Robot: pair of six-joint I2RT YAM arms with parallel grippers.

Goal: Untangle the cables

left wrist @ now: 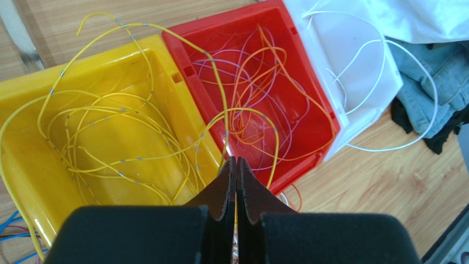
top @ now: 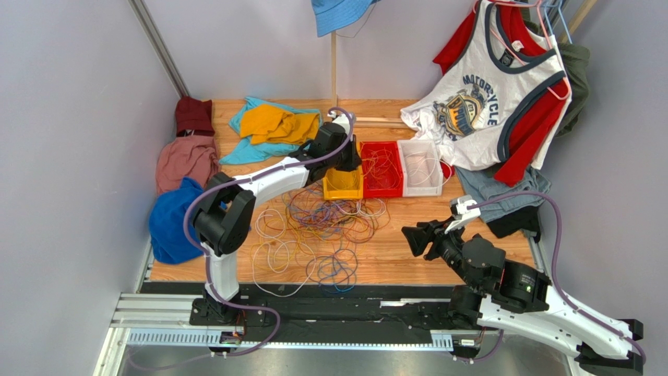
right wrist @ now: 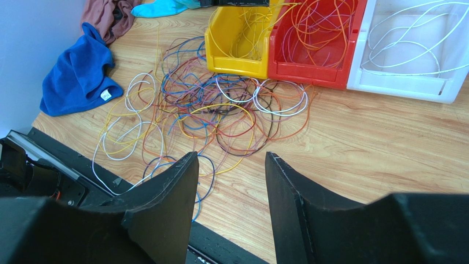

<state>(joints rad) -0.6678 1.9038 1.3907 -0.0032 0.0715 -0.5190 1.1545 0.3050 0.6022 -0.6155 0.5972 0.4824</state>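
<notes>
Three trays: a yellow open plastic bin (left wrist: 22, 165), a red open plastic bin (left wrist: 311, 82) and a white open plastic bin (left wrist: 363, 104) stand touching in a row just ahead of the left jaws. The yellow and white bins hold wires of their own colour, the red one orange and purple wires, so all three are judged to be sorting destinations.
Left gripper (left wrist: 236, 160): clenched, fingers pressed together with no gap. A thin yellow wire (left wrist: 221, 104) runs down to the tips and a yellow strand shows in the seam, so the grasp is judged to be on that wire.
Held wire: it arcs forward from the jaws over the wall shared by the yellow and red bins. It is probably gripped so it can be brought wholly into the yellow bin.
Right gripper (right wrist: 230, 159): released, jaws standing apart with nothing between them, over the bare wooden tabletop (right wrist: 358, 143). It is judged to be on standby.
Cables: the tangle of thin looping wires (right wrist: 209, 110) in white, yellow, orange, purple, blue and red lies on the tabletop ahead of the right jaws, on the near side of the bins. The loops cross one another, so most sorting remains.
Writing: the white, grey and red sleeveless shirt (top: 486, 102) hanging beyond the white bin reads "MOTORCYCLE"; its smaller print is illegible.
Tag: the blue cloth (right wrist: 77, 71) ahead-left of the right jaws carries a small white label, too small to read.
Bins and grippers: no markings are visible.
</notes>
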